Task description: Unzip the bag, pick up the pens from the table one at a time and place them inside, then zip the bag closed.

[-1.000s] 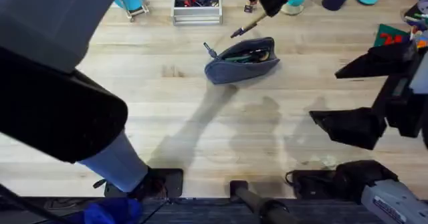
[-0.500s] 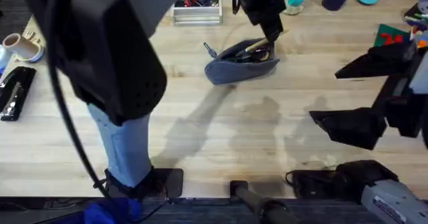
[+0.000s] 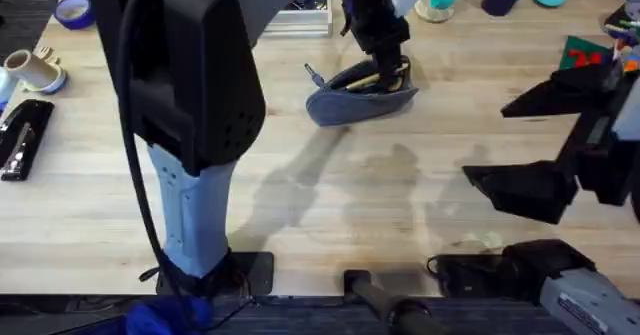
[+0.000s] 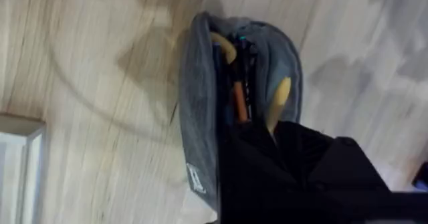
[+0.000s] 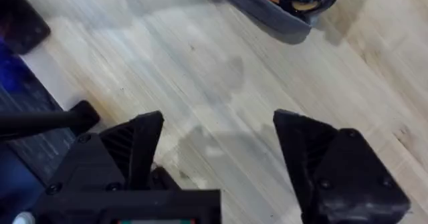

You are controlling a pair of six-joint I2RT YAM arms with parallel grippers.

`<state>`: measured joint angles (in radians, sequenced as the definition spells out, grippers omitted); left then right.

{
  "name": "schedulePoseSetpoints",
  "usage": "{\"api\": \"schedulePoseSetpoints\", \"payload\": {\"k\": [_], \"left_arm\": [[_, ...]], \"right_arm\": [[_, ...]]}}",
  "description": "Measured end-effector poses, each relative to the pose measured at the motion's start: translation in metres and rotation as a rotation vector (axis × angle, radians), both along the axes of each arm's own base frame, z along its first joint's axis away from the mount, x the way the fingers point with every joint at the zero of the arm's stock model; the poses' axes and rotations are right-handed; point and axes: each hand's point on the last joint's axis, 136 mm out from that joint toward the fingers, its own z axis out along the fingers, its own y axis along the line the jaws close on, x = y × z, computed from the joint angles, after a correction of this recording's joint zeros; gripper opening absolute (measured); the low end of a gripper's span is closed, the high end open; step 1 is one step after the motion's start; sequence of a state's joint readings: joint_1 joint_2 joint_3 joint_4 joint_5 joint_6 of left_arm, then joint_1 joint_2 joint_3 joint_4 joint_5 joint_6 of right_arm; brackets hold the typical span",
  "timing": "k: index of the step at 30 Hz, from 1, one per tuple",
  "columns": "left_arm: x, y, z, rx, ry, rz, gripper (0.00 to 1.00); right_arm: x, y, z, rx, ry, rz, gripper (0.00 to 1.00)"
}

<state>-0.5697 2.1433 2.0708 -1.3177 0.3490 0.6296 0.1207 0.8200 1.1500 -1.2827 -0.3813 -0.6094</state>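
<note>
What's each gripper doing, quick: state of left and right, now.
Left gripper: over the open bag, holding a tan pen.
Right gripper: open, empty.

Overhead looks down and forward across the counter (image 3: 300,215); both wrist cameras look down close, sharing the bag (image 3: 360,93) at the centre of the left view and the top of the right.

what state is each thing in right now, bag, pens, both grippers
bag: unzipped, mouth gaping open, lying on the table
tan-yellow pen: partly inside the open bag, one end sticking out at the left gripper
other pens: inside the bag
left gripper: at the bag's opening; open or shut cannot be told
right gripper: open, empty, above bare table, apart from the bag
</note>
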Motion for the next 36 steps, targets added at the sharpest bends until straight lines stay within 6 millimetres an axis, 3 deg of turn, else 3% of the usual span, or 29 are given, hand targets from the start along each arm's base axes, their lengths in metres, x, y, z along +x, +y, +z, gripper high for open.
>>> {"api": "schedulePoseSetpoints", "payload": {"k": [12, 20, 31, 36], "left_arm": [[0.003, 0.016, -0.016, 0.094, -0.027, -0.003, 0.042], [0.009, 0.015, -0.02, 0.094, -0.049, -0.003, 0.042], [0.0, 0.021, -0.038, 0.123, -0.009, -0.009, 0.042], [-0.001, 0.021, -0.038, 0.124, -0.009, -0.013, 0.191]], "right_arm": [[0.0, 0.0, 0.0, 0.0, 0.0, 0.0, 0.998], [0.0, 0.0, 0.0, 0.0, 0.0, 0.0, 0.998], [0.0, 0.0, 0.0, 0.0, 0.0, 0.0, 0.998], [0.0, 0.0, 0.0, 0.0, 0.0, 0.0, 0.998]]}}
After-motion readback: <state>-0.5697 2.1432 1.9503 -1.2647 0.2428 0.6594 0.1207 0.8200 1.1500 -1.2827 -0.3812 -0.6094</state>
